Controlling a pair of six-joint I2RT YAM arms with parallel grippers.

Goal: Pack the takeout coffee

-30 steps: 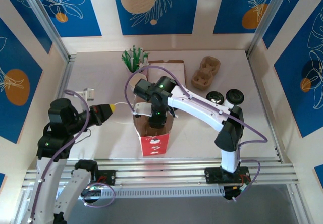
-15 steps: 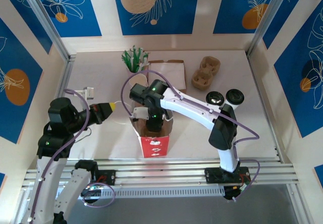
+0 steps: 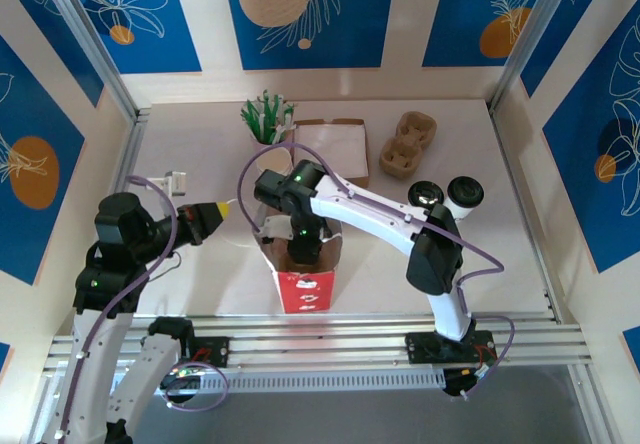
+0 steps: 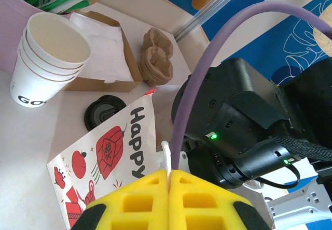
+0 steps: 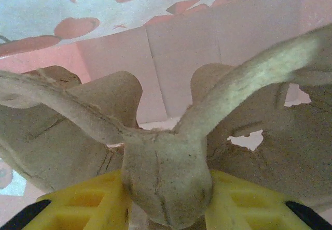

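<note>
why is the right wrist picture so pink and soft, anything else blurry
Right wrist view: pink cast, likely light filtering through the red-and-white paper bag; the brown moulded cardboard cup carrier sits too close, so it's soft. Left wrist view: the purple cable is blurred. Top external view: even, sharp.

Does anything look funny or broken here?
Slightly odd: the right gripper pinches a brown cup carrier down inside the paper bag, while a lidded coffee stands outside on the table. Nothing looks spilled.

Carrier (image 5: 166, 183) — rough pulp, bag (image 4: 116, 152) — smooth paper
</note>
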